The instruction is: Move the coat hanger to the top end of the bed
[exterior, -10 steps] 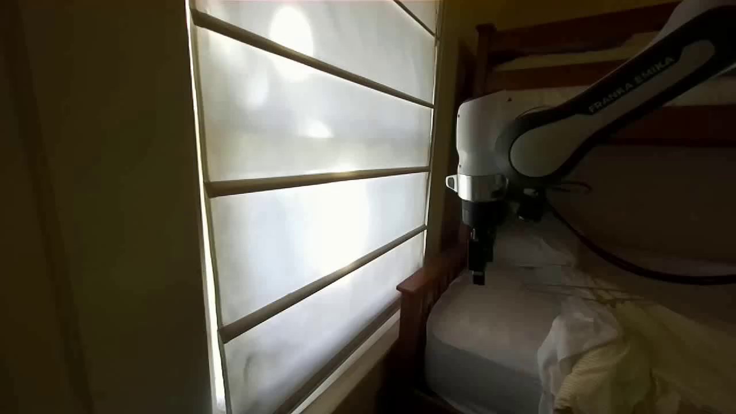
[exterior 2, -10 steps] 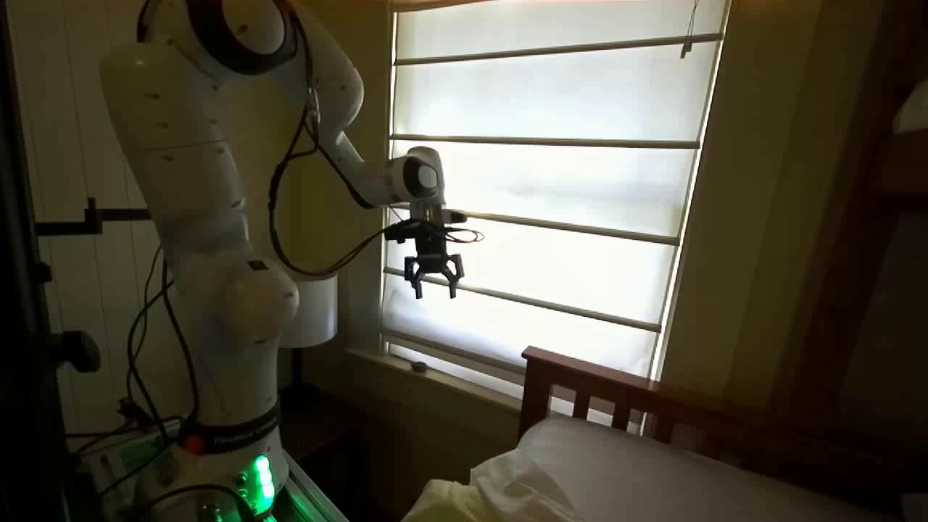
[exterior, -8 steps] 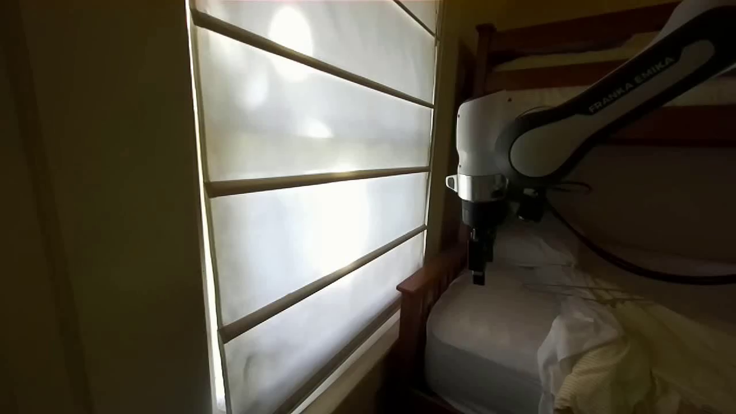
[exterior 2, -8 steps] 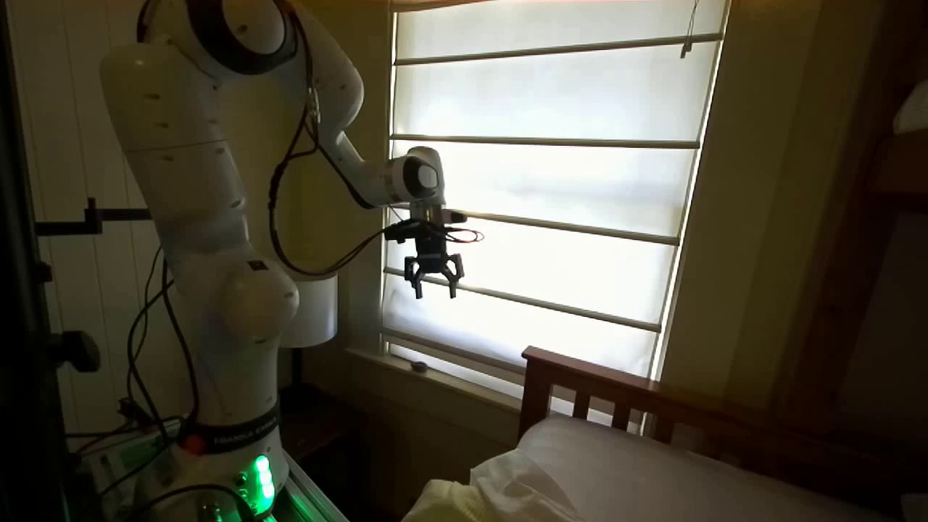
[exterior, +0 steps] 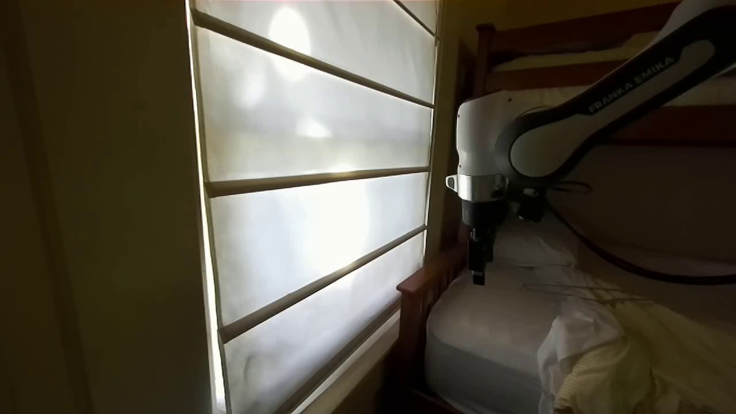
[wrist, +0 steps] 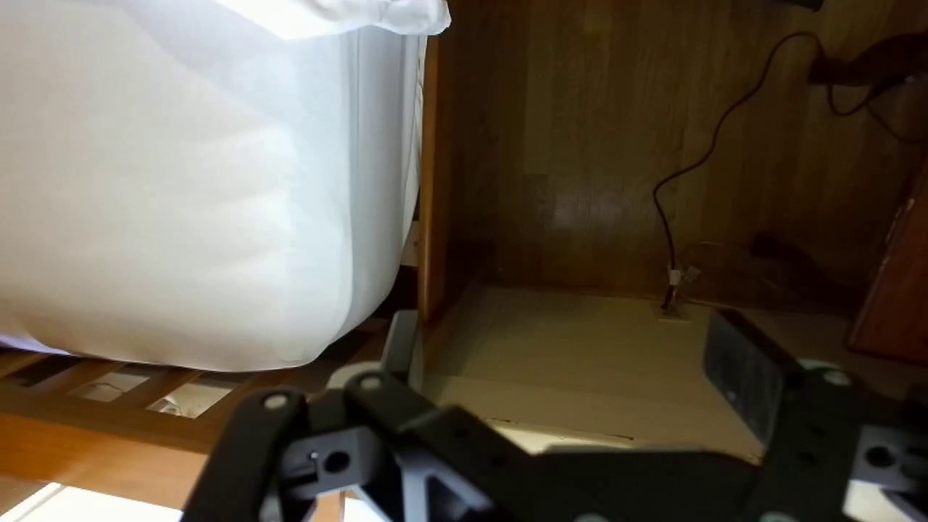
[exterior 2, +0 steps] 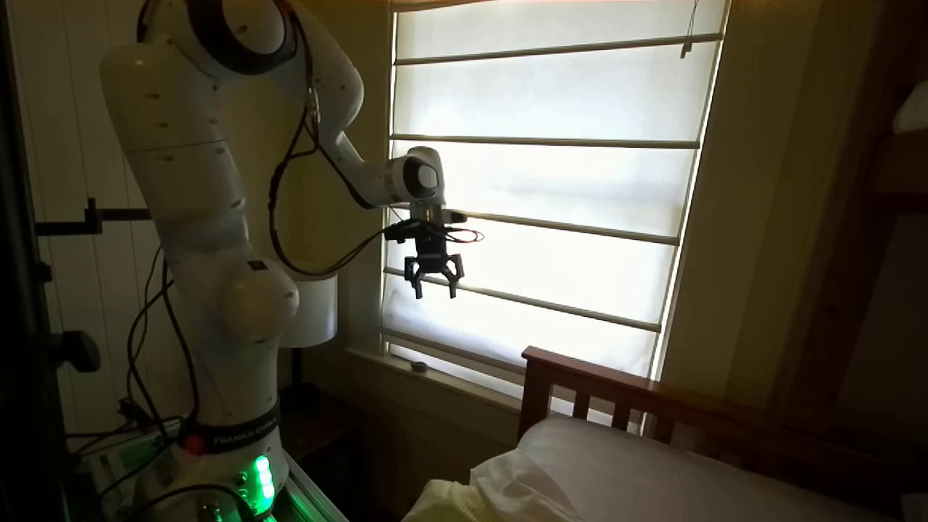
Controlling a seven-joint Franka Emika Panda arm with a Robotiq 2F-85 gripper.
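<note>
A thin pale wire shape that looks like the coat hanger (exterior: 586, 286) lies on the bed beside the rumpled bedding in an exterior view; its outline is faint. It does not show in the wrist view. The bed (exterior: 489, 328) has a white-covered mattress, which also shows in an exterior view (exterior 2: 667, 471) and in the wrist view (wrist: 181, 188). My gripper (exterior 2: 436, 293) is open and empty, in the air in front of the window, pointing down. In the wrist view the fingers (wrist: 573, 355) stand wide apart with the mattress, wall and floor behind them.
A wooden bed rail (exterior 2: 594, 377) rises at the mattress edge near the window (exterior 2: 536, 181). Rumpled white and yellowish bedding (exterior: 609, 351) lies on the bed. A pillow (exterior: 532, 247) lies farther back. A lamp (exterior 2: 312, 312) stands behind the arm. A cord (wrist: 714, 138) runs along the floor.
</note>
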